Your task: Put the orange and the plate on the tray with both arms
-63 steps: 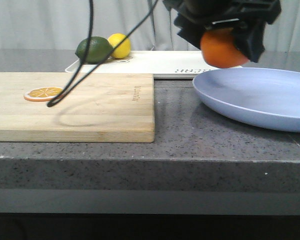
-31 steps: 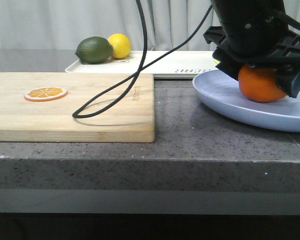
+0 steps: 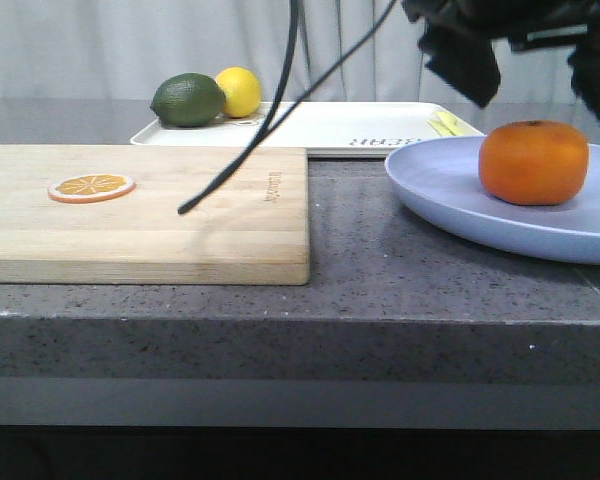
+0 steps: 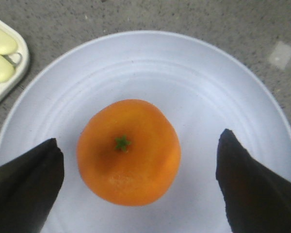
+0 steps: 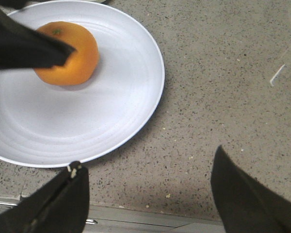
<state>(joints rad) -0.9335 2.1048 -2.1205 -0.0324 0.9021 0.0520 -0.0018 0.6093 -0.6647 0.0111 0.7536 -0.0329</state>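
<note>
Front and wrist views. I see the orange resting stem-up on the plate, which sits on the grey counter at the right, just near of the tray. My left gripper hangs above the orange with its fingers spread wide on either side of the fruit and clear of it. My right gripper is also wide, holding nothing, over bare counter just near of the plate's rim. The tray lies at the far side of the counter, carrying an avocado and a lemon at its left end. A cutting board at the left bears an orange slice; a black cable dangles over it.
</note>
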